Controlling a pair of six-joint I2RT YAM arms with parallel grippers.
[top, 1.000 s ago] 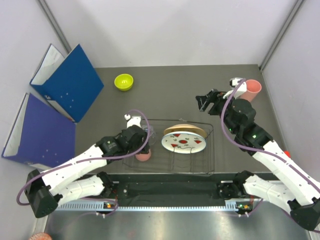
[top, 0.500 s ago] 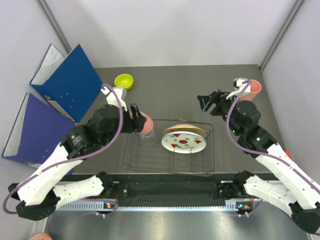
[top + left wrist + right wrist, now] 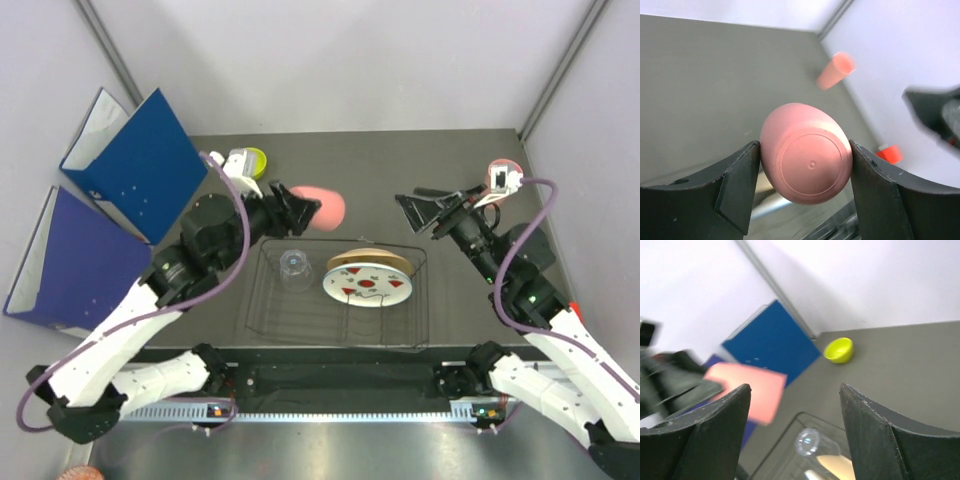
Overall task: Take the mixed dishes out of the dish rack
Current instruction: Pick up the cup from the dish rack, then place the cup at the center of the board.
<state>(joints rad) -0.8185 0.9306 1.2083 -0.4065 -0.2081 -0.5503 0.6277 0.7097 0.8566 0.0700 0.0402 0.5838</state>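
My left gripper [image 3: 297,207] is shut on a salmon-pink cup [image 3: 322,206] and holds it in the air behind the black wire dish rack [image 3: 262,305]. In the left wrist view the cup's base [image 3: 807,167] sits clamped between both fingers. In the rack stand a clear glass tumbler [image 3: 293,265], a pale orange-tan plate [image 3: 368,260] and a white plate with red marks [image 3: 368,285]. The lime-green bowl [image 3: 252,158] is on the table at the back left. My right gripper [image 3: 425,208] is open and empty, raised behind the rack's right end.
A second pink cup [image 3: 503,170] stands at the back right, also in the left wrist view [image 3: 835,70]. A small orange-red block [image 3: 889,152] lies at the right edge. Two blue binders [image 3: 140,165] lean at the left. Walls close the back and sides.
My left gripper has lifted the pink cup out of the rack's left part and swung it up and back. My right gripper has risen and shifted a little right.
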